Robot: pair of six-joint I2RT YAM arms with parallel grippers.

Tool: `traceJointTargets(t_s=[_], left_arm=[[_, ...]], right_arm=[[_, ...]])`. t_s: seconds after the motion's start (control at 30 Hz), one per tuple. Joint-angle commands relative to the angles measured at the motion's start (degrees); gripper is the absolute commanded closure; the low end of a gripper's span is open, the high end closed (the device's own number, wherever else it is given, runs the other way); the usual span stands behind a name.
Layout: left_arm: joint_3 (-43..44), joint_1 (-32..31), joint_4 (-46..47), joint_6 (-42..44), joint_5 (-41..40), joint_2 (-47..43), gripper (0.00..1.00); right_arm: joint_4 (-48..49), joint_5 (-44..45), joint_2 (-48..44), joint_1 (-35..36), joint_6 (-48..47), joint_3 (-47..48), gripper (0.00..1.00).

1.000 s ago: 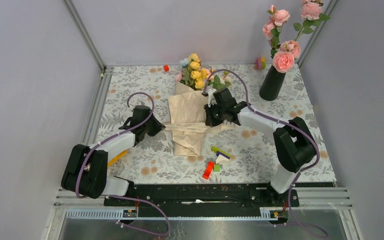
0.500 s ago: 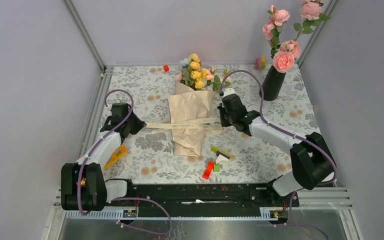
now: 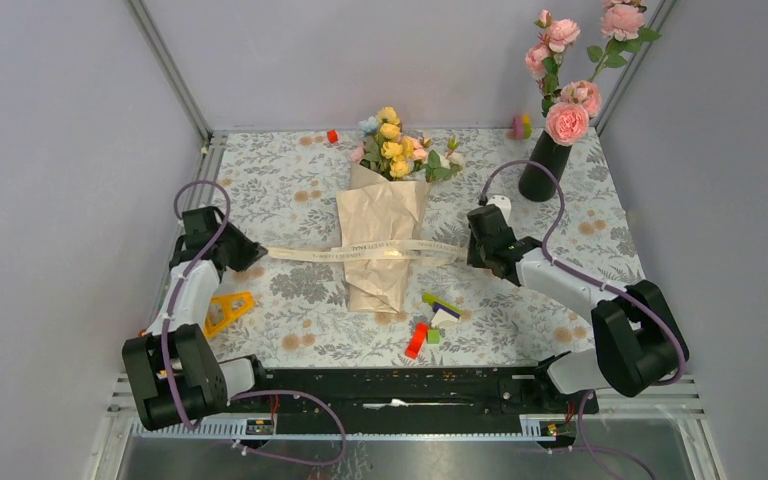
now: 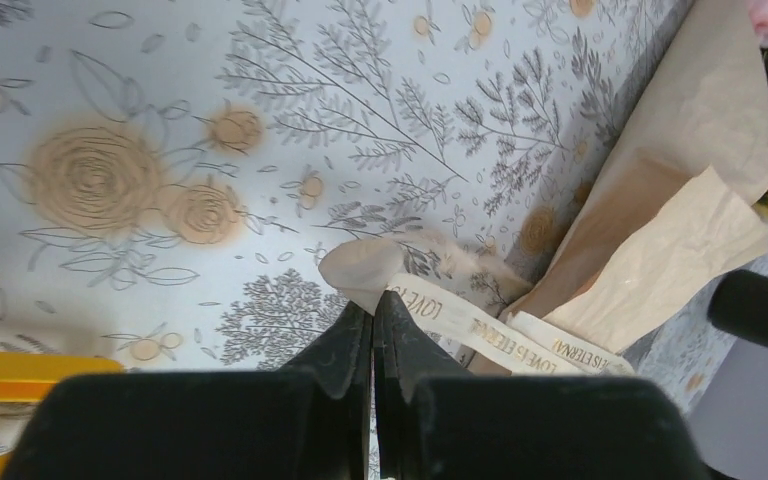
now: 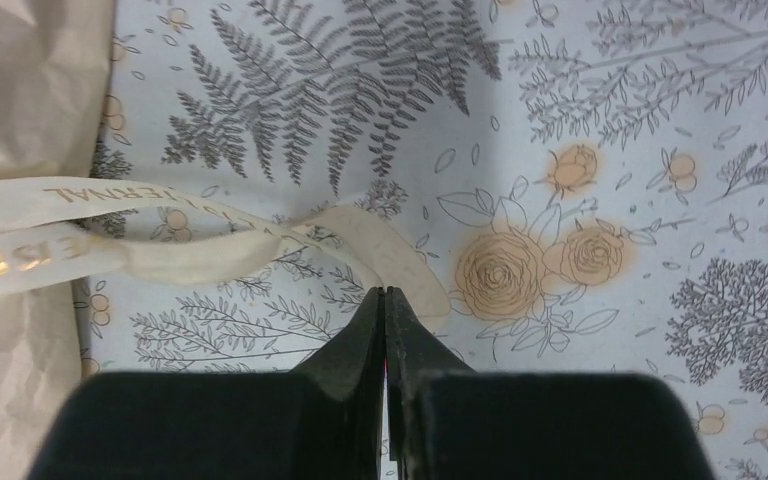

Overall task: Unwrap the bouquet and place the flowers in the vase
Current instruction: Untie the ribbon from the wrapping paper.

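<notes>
The left gripper (image 4: pixel 372 305) pinches one ribbon (image 3: pixel 380 248) end; the right gripper (image 5: pixel 385 292) pinches the other. The bouquet (image 3: pixel 380 215) lies between them.

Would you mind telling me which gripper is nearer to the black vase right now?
Right. The right gripper sits just in front and left of the vase; the left gripper is far off on the bouquet's other side.

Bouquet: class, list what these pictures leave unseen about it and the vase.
- Stems: top view, hidden inside the paper.
- Ribbon knot: top view, too small; wrist views, not in frame.
- Vase mouth: top view, covered by roses.
</notes>
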Motion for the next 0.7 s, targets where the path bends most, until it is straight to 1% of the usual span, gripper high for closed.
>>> traceJointTargets(t_s=[0.0,0.13,0.17,0.2,0.23,0.27,0.33,0.37,0.4,0.43,0.47,0.57,0.67], left_arm=[[1.55,4.02,-0.87,2.84,4.48,-2.24,1.0],[3.04,5.98,-4.31,6.34,1.91,-2.63,1.0],[3.14,6.49,-4.95,7.24,1.26,-2.93,0.98],[3.15,6.83,-5.38,7.8,0.55,-3.32,0.91],[3.29,7.1,-5.66,8.33,-0.1,-3.64,0.82],[3.57,7.18,-6.11,8.73,-0.42,-4.02,0.71],[4.23,7.13,-6.84,9.51,-1.3,-4.75,0.48],[4.5,7.17,-7.07,9.88,-1.88,-5.23,0.4],[4.66,7.16,-7.26,10.12,-2.61,-5.75,0.35],[4.79,7.16,-7.32,10.23,-2.92,-6.36,0.33],[4.94,7.02,-7.26,10.21,-2.92,-6.94,0.3],[5.0,4.31,-6.39,10.09,-3.02,-9.05,0.27],[5.2,-2.29,-5.5,9.22,-5.73,-10.22,0.24]], right_arm=[[-0.95,3.14,-1.78,-0.62,5.55,-1.77,1.0],[-1.79,5.03,-1.81,-0.93,8.1,-3.25,1.0],[-1.81,4.97,-1.77,-1.21,8.33,-3.45,1.0],[-1.79,4.54,-1.64,-1.28,8.24,-3.43,1.0],[-1.81,3.75,-1.56,-1.55,7.84,-3.17,1.0],[-1.76,2.93,-1.5,-1.67,7.33,-2.85,0.96],[-1.75,1.51,-1.44,-1.68,5.78,-2.05,0.83],[-1.59,1.07,-1.57,-1.68,4.95,-1.75,0.75],[-1.3,0.88,-1.79,-1.68,4.14,-1.55,0.66],[-0.74,0.3,-2.16,-1.68,3.16,-1.5,0.57],[0.0,-0.87,-2.65,-1.68,1.7,-1.56,0.5],[4.18,-7.73,-4.4,-1.68,-3.49,-2.06,0.41],[8.1,-17.45,-4.88,-1.68,-7.95,-1.61,0.34]])
